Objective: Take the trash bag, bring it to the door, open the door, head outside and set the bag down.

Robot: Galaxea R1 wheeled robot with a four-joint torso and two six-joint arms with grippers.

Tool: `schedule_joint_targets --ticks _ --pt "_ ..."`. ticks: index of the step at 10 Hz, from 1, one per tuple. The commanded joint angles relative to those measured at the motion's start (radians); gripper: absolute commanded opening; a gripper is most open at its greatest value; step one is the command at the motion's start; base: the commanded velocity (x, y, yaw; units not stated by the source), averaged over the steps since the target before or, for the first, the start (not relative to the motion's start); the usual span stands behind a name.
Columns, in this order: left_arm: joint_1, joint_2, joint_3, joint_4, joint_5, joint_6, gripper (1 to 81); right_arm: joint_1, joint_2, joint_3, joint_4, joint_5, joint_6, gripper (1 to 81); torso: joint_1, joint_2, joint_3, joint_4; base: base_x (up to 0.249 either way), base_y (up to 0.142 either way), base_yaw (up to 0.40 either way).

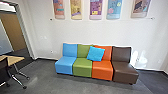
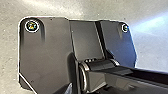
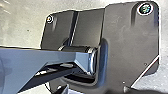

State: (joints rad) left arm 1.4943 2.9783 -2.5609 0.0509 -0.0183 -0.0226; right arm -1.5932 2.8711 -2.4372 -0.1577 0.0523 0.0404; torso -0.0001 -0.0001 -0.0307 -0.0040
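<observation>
With driving apparently the step in hand, the table's corner point(image 1: 22, 58) and the sofa's front edge point(image 1: 82, 73) are best passed slowly and widely; both claws look empty, and the trash bag's whereabouts can't be told.

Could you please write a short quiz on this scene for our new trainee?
1. True or false: the bright blue cushion on the sofa sits where its green section and orange section meet.
2. In the head view, which section forms the sofa's right-hand end?
A) the green section
B) the brown section
C) the orange section
3. Fill in the missing word: the colourful panels hang on the wall ____ the sofa.

Key: 1 true; 2 B; 3 above
</observation>
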Motion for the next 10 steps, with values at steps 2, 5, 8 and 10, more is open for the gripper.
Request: schedule_joint_targets --ticks 2,5,8,10 --pt "-0.045 0.001 0.005 -0.005 0.054 0.004 81.1 0.037 -0.003 0.009 -0.006 -0.054 -0.002 81.1 0.0 0.0 0.0 0.0 0.138 0.0 0.0" --pt "-0.045 0.001 0.005 -0.005 0.054 0.004 81.1 0.037 -0.003 0.009 -0.005 -0.054 -0.004 81.1 0.0 0.0 0.0 0.0 0.138 0.0 0.0" --pt "-0.045 0.001 0.005 -0.005 0.054 0.004 81.1 0.037 -0.003 0.009 -0.01 -0.055 -0.004 81.1 0.0 0.0 0.0 0.0 0.136 0.0 0.0" --pt "-0.045 0.001 0.004 -0.006 0.054 0.003 81.1 0.034 -0.007 0.014 -0.011 -0.055 -0.004 81.1 0.0 0.0 0.0 0.0 0.103 0.0 0.0"
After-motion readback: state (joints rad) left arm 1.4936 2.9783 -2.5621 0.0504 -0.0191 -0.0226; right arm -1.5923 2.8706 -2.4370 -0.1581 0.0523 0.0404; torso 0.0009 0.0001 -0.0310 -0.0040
